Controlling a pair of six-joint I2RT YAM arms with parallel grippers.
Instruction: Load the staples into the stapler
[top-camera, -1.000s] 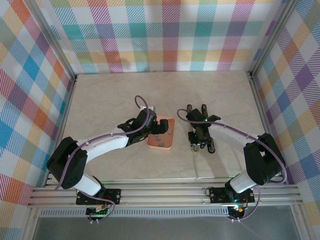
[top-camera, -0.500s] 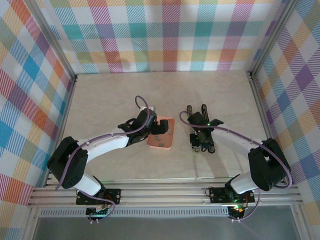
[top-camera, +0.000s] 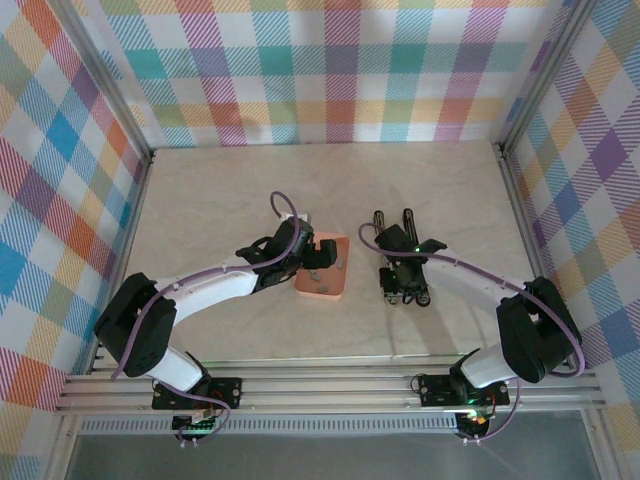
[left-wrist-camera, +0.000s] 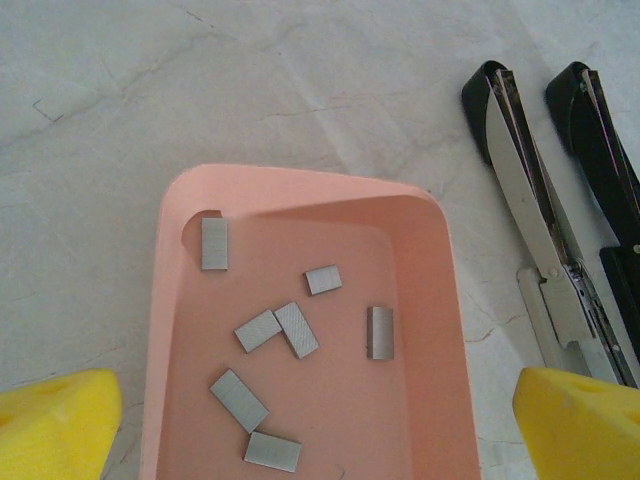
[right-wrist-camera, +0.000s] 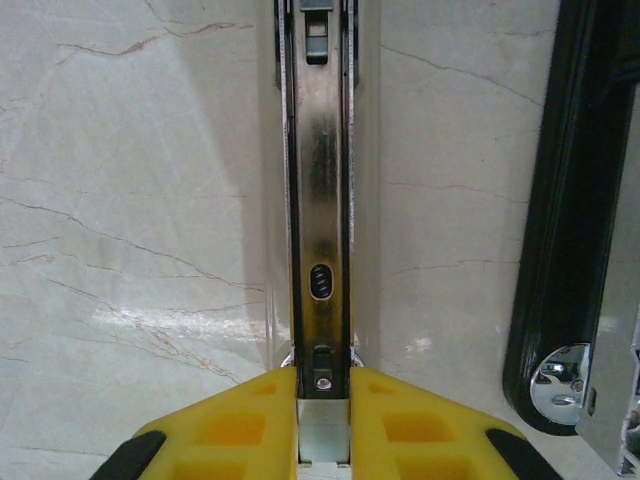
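The stapler (top-camera: 380, 222) lies opened on the table, a second, black stapler (right-wrist-camera: 580, 200) beside its metal magazine rail (right-wrist-camera: 320, 200). My right gripper (right-wrist-camera: 322, 385) (top-camera: 398, 280) is shut on the rear end of that rail, yellow fingers (right-wrist-camera: 240, 420) pressing both sides. The staples (left-wrist-camera: 295, 328) are several small grey strips scattered loose in the pink tray (left-wrist-camera: 300, 180) (top-camera: 325, 296). My left gripper (left-wrist-camera: 315, 425) (top-camera: 308, 250) hovers open over the tray, its yellow fingertips (left-wrist-camera: 50, 420) spread wider than the tray and holding nothing. The stapler (left-wrist-camera: 520, 190) lies just right of the tray.
Metal frame rails run along the near edge (top-camera: 330, 385). Plaid walls (top-camera: 330, 70) enclose the marble table on three sides, with bare surface (top-camera: 220, 190) behind and to the left of the tray.
The right arm's elbow has swung outward to the right and its wrist has shifted slightly, still gripping the stapler. The left arm and the tray have stayed put.
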